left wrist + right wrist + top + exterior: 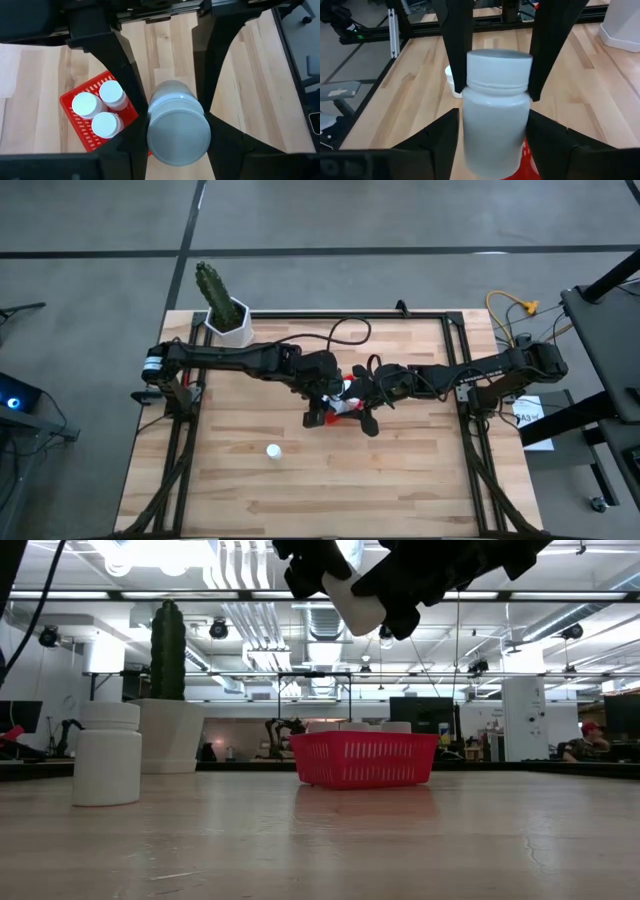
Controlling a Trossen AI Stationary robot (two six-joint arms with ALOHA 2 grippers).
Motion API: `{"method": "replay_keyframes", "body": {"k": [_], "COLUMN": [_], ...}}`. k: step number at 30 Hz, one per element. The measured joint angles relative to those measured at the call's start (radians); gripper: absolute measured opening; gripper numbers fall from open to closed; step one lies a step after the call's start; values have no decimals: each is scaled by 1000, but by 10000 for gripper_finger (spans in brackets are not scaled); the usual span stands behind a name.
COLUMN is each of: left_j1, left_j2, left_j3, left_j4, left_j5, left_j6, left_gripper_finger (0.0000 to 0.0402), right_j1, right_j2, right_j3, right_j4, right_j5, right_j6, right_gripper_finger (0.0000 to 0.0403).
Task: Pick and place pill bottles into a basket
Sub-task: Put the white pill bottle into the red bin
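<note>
A: High view count?
B: One pill bottle (273, 450) is standing alone on the bench (400, 470); both hands are meeting over the basket (349, 402).
A: Low view?
B: One airborne bottle (354, 602) is hanging above it.
A: Wrists?
B: Left hand (176, 135) is gripping that bottle; three bottles (100, 107) are sitting in the basket. Right hand (495, 135) is flanking it, grip unclear.

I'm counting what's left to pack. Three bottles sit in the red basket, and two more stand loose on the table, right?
Only one bottle stands loose on the table, as the high view shows. The red basket does hold three, per the left wrist view.
</note>
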Motion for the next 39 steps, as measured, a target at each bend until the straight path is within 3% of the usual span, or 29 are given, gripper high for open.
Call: {"method": "replay_keyframes", "body": {"k": [10,15,30,33,39], "left_j1": [0,3,22,22,25], "left_j2": [0,-12,-29,-29,-9], "left_j3": [0,0,3,1,-7], "left_j4": [-27,-32,-80,-79,-77], "left_j5": [-1,-1,-23,-23,-22], "left_j6": [0,0,8,9,25], "left_gripper_finger": [141,141,141,141,141], "right_j1": [0,0,-1,0,-1], "right_j2": [0,-6,-215,-269,-375], "right_j3": [0,0,0,0,0], "right_j4": [-4,-8,-138,-169,-220], "right_j5": [15,-27,-22,42,291], "right_j6": [10,30,13,-1,-54], "right_gripper_finger": [264,282,259,254,244]}}
